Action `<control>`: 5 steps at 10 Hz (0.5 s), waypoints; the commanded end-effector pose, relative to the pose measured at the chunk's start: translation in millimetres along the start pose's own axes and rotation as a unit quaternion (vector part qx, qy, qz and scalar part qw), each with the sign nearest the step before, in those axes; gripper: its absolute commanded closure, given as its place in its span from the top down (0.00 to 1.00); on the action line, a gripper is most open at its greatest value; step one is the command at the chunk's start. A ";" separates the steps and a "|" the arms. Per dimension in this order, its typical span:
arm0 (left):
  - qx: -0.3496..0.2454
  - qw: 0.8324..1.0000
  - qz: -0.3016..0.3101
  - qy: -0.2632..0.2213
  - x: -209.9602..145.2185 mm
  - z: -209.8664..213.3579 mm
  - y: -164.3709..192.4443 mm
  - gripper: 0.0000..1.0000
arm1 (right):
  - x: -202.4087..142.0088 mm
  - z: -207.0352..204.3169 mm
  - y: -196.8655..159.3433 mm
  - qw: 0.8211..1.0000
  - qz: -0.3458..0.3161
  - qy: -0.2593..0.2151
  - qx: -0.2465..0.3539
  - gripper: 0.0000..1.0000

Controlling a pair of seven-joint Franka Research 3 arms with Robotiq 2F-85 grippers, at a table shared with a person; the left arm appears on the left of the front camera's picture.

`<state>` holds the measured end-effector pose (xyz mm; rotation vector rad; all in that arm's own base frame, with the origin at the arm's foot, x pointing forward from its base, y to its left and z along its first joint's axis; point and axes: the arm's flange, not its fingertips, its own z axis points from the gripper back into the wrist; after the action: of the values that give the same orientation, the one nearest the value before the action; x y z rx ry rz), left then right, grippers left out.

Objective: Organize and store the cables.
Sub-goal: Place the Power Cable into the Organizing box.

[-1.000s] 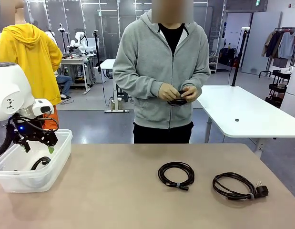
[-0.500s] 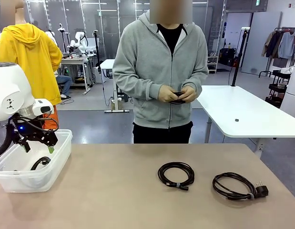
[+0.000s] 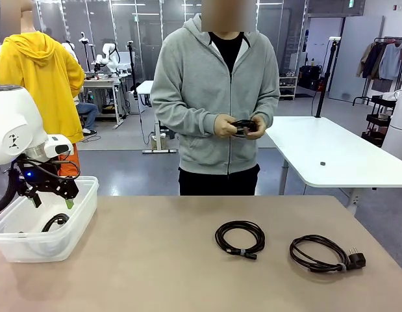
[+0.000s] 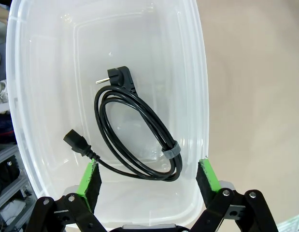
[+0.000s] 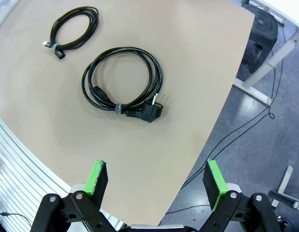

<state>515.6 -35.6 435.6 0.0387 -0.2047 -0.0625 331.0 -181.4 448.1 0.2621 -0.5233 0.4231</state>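
One cable (image 4: 135, 140) is in the bin (image 4: 203, 96), our left pincer (image 4: 149, 170) gaping empty just above it; right pincer (image 5: 154, 175) wide open, empty too. Next, we reckon: grab the nearer coil (image 3: 239, 238) on the worktop (image 3: 155, 260) right of the bin.

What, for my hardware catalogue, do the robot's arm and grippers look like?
The left arm is a rounded white shell with a small black mark and a blue light near its wrist. The left gripper and right gripper match: black linkage frames with silver bolts, fingers faced with bright green pads.
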 end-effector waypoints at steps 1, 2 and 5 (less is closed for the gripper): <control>0.002 1.000 0.002 0.001 0.3 -0.5 0.3 1.00 | 0.7 1.3 1.2 1.000 -0.003 0.003 0.002 1.00; 0.002 1.000 0.002 0.001 0.3 -0.5 0.3 1.00 | 0.7 1.3 1.2 1.000 -0.003 0.003 0.002 1.00; 0.002 1.000 0.002 0.001 0.3 -0.5 0.3 1.00 | 0.7 1.3 1.2 1.000 -0.003 0.003 0.002 1.00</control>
<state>515.6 -35.6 435.6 0.0387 -0.2047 -0.0625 331.0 -181.4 448.1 0.2621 -0.5233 0.4231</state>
